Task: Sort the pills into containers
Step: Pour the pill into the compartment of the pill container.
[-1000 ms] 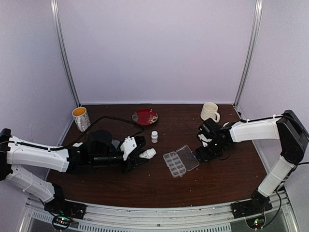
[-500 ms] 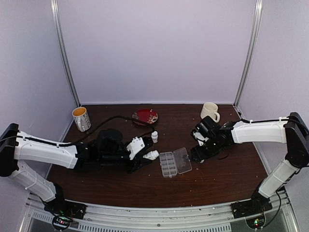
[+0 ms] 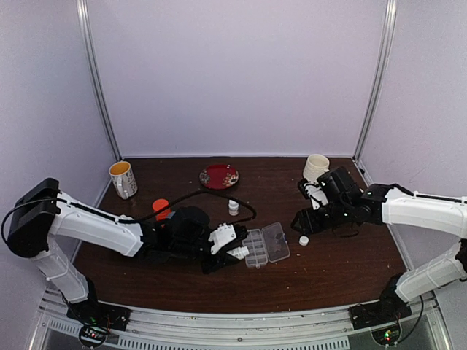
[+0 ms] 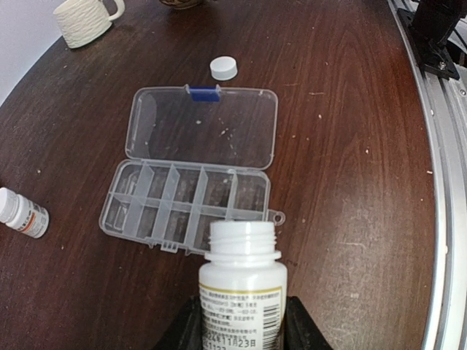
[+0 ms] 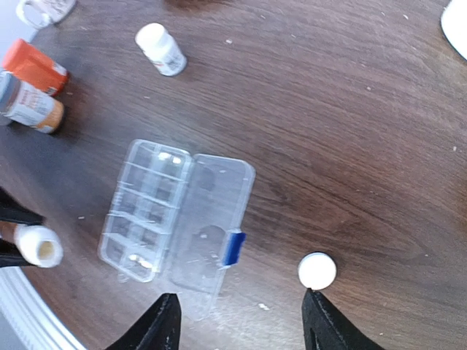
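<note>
**Uncapped bottle held at the organizer's edge; right gripper empty above the loose cap**

Taking twelve o'clock as the back wall, the organizer box (image 3: 255, 249) lies near the middle of the table (image 3: 328, 277). Its hinged lid (image 3: 276, 241) is folded flat open on the three o'clock side.

The left gripper (image 3: 232, 246) is clamped around a white bottle (image 4: 243, 288). The bottle is uncapped and its mouth points at the box from the nine o'clock edge. From the left wrist the cells (image 4: 191, 204) look clear. From the right wrist a few pale glints show in them, and whether those are pills cannot be told.

The right gripper (image 5: 241, 324) hangs at the lid's two o'clock with its jaws apart and nothing between them. A white cap (image 3: 303, 240) lies on the table at the lid's three o'clock, near it but not touching. In the right wrist view it sits just ahead of one fingertip (image 5: 321, 313).

A small white bottle (image 3: 233, 207), capped, stands at the box's eleven o'clock. An orange bottle (image 3: 160, 208) stands farther off at ten o'clock, with a grey-capped bottle (image 5: 25, 102) just beside it. Along the back of the table are a yellow mug (image 3: 122, 179) at ten o'clock, a red plate (image 3: 220, 176) at twelve and a cream mug (image 3: 316, 168) at one.
</note>
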Tool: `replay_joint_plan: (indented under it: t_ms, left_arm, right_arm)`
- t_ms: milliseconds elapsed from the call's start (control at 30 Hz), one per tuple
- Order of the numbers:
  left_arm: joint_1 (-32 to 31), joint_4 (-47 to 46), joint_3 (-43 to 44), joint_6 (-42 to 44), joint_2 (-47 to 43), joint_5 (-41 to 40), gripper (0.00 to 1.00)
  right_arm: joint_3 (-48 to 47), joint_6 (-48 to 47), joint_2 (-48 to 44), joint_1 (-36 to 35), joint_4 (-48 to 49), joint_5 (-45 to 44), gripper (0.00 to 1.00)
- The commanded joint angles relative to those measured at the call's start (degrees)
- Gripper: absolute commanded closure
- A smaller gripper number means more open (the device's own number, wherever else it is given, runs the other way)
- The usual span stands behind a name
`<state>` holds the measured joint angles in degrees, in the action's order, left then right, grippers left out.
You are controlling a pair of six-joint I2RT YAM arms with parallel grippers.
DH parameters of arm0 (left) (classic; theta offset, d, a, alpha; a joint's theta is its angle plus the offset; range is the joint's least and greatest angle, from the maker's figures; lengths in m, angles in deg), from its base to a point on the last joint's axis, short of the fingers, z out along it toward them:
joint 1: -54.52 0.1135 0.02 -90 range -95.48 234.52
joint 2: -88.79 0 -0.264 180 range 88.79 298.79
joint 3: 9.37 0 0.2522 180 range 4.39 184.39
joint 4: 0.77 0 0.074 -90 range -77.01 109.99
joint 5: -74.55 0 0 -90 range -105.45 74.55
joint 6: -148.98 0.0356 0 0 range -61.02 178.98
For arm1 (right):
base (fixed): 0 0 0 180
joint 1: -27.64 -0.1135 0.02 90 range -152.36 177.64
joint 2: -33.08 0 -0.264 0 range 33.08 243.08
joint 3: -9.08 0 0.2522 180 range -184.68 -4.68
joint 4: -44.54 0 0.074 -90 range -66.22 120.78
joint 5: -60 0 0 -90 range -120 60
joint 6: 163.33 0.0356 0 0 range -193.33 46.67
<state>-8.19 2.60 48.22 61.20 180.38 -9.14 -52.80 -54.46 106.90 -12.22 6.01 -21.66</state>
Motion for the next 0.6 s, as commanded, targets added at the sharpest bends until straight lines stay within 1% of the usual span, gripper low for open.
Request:
replay_joint_plan:
  t_ms: [0, 133, 200, 267, 300, 333, 367, 500, 567]
  left_arm:
    - [-0.88, -2.63, 4.25, -0.20, 3.63, 2.14, 1.00]
    - [-1.85, -3.97, 5.47, -0.56, 6.67, 1.98, 1.00]
    - [-2.13, -4.52, 5.95, -1.01, 7.81, 1.94, 1.00]
    - [-2.28, -4.99, 6.38, -1.37, 8.57, 1.98, 1.00]
    - [-2.30, -5.12, 6.62, -1.49, 8.94, 1.99, 1.00]
    - [-2.30, -5.27, 6.77, -1.65, 9.34, 1.92, 1.00]
    - [-2.25, -5.44, 6.87, -1.84, 9.66, 1.90, 1.00]
    - [-2.26, -4.53, 8.10, -2.00, 11.18, 1.23, 1.00]
    - [-2.30, -4.04, 8.68, -3.91, 11.83, 1.01, 1.00]
  right_arm:
    - [2.94, 2.13, -4.42, -0.52, 5.55, 6.00, 0.42]
    - [5.58, 4.09, -6.47, -1.05, 8.19, 7.93, 0.47]
    - [7.07, 5.70, -7.27, -1.33, 10.75, 9.10, 0.53]
    - [8.66, 7.54, -7.82, -1.61, 13.74, 11.14, 0.68]
    - [9.52, 8.52, -7.96, -1.93, 15.64, 12.42, 0.82]
    - [10.32, 9.61, -8.06, -2.22, 17.58, 13.54, 0.92]
    - [11.04, 10.82, -8.09, -2.65, 19.63, 14.62, 1.00]
    - [13.51, 15.03, -7.34, -4.81, 28.13, 17.67, 1.00]
    - [14.05, 16.83, -6.12, -5.91, 31.44, 18.54, 1.00]
